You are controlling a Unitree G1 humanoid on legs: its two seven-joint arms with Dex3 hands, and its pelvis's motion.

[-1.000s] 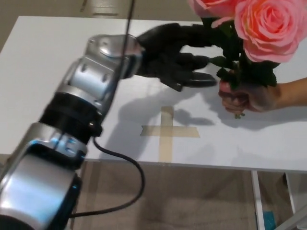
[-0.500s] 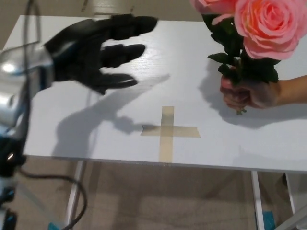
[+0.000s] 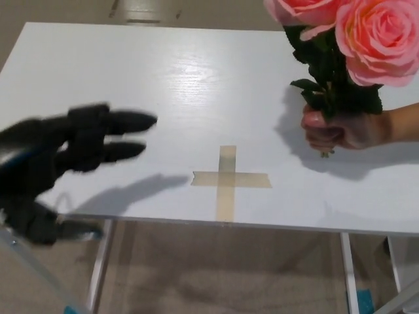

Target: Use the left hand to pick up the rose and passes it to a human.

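- The tape cross (image 3: 228, 180) lies near the front edge of the white surface (image 3: 163, 72).
- Well to the left of the cross, the left hand (image 3: 62, 154) hangs over the surface's front-left part, empty, its blurred fingers (image 3: 127, 120) spread apart and pointing toward the cross.
- Up and to the right of the cross, a person's hand (image 3: 340, 129) grips the stems of the rose (image 3: 383, 36), whose pink blooms stand upright above the surface.
- The robot's right hand does not show.

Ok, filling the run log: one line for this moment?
left hand: open, empty, over table's left edge | rose: held by person's hand | right hand: not in view
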